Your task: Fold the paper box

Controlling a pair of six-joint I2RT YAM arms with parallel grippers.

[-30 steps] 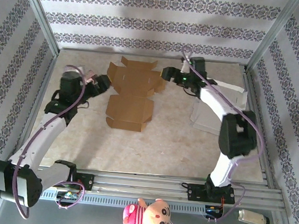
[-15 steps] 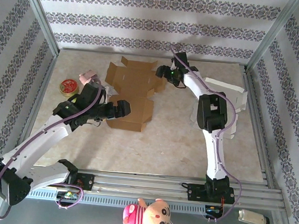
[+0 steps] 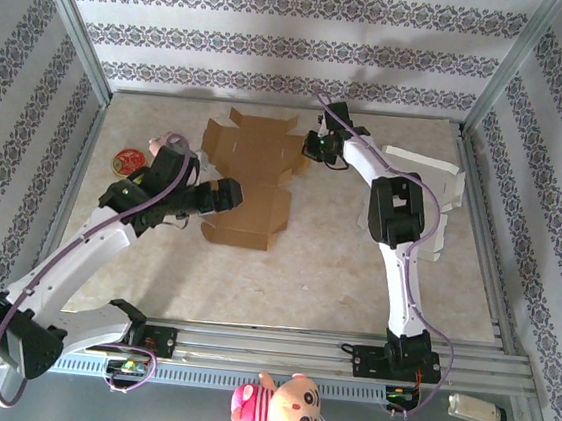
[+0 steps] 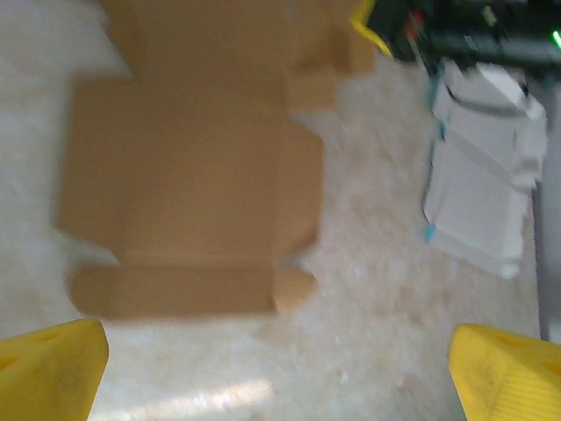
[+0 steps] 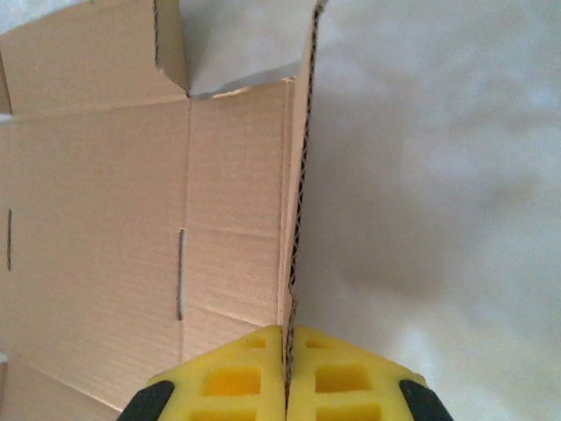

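The paper box [image 3: 250, 172] is a flat brown cardboard blank lying on the table's far middle. My right gripper [image 3: 313, 146] is at its far right side, shut on the edge of a side flap. In the right wrist view the yellow fingertips [image 5: 230, 379] pinch that flap [image 5: 298, 202], which stands upright on edge. My left gripper [image 3: 224, 195] hovers by the blank's near left part, wide open and holding nothing. The blurred left wrist view shows the box [image 4: 184, 184] ahead of the spread yellow fingertips [image 4: 53, 368].
A stack of white flat boxes [image 3: 413, 199] lies right of the blank, also in the left wrist view [image 4: 482, 193]. A red round tin [image 3: 125, 161] and a pink object [image 3: 157, 144] sit at the left. A plush toy [image 3: 281, 404] lies beyond the front rail.
My right gripper has closed on the box's right flap edge. My left arm swung from the left side toward the blank's near left corner, staying open.
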